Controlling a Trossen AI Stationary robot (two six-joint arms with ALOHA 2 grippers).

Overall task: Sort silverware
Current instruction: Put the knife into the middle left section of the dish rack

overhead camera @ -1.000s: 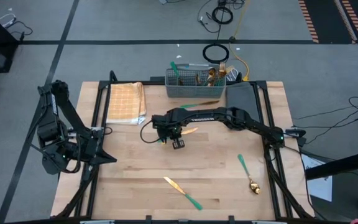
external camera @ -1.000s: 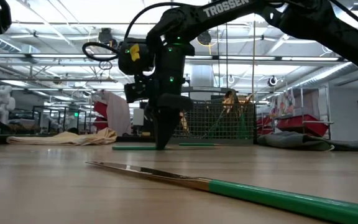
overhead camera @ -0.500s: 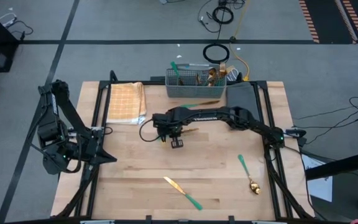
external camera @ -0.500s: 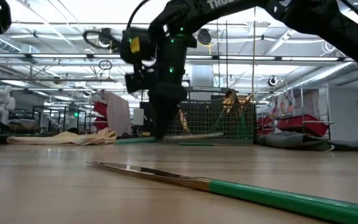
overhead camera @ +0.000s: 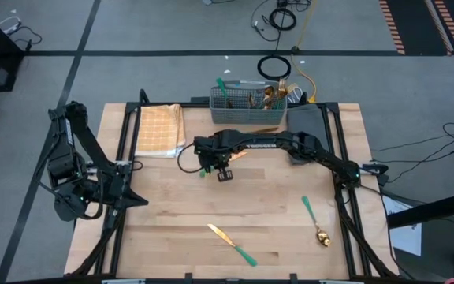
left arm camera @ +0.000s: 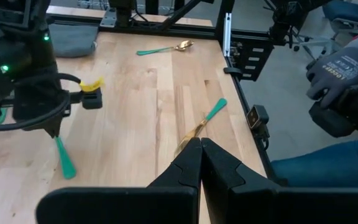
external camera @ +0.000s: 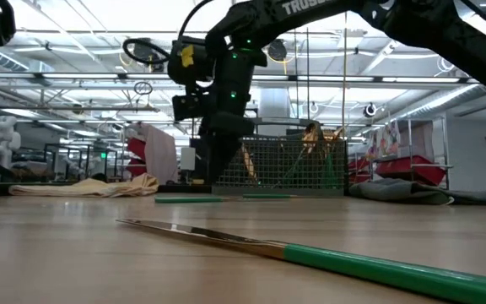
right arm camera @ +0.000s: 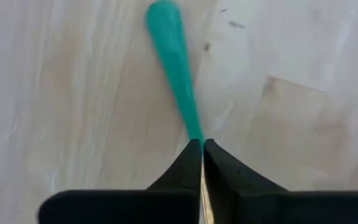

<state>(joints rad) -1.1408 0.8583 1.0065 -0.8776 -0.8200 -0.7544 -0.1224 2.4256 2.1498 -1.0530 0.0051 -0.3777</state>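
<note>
Right gripper is shut, empty, above a gold-headed, teal-handled utensil just before the grey slotted cutlery basket, handle pointing away from it; left gripper is closed, empty.

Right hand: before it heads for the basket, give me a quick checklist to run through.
1. Grip: right hand shut, empty, above the teal-handled piece: not ok.
2. Type of piece held: nothing is held: does not apply.
3. Piece clear of the table: not ok.
4. Left hand out of the way: parked at the table's left edge, shut and empty: ok.
5. Basket in place at the far edge: ok.
6. Sorting finished: knife and spoon lie loose on the table: not ok.
</note>
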